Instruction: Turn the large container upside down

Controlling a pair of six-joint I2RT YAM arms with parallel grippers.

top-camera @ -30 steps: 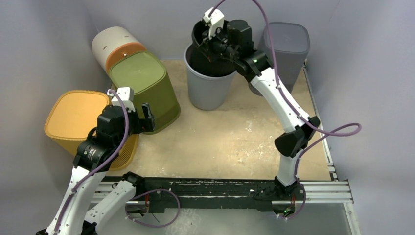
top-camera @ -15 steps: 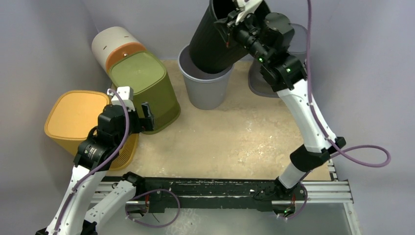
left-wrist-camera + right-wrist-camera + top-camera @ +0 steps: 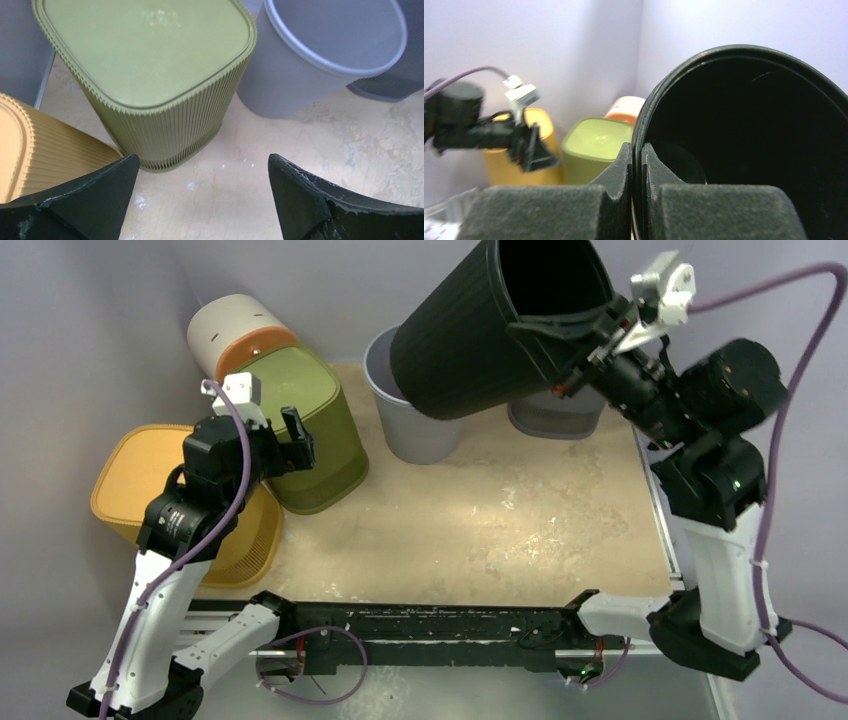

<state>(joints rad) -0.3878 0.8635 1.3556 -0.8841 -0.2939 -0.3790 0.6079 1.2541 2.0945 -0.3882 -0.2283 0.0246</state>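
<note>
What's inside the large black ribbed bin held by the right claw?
Nothing visible: the large black ribbed bin shows only dark bare walls and floor. The right claw covers its lower interior.

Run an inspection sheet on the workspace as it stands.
Surface: beige tabletop, scuffed, white marks.
Job's things: black ribbed bin held tilted, mouth upward, not yet upside down.
Clutter: grey bin upright; olive bin and yellow bin upside down; white-orange container behind the olive one; dark grey bin partly hidden at the back.
Hands: right hand shut on the black bin's rim; left hand open, empty.
Cables: purple cable loops off the right arm.
Surroundings: plain walls; metal rails and a dark scuffed beam along the table's front edge.
</note>
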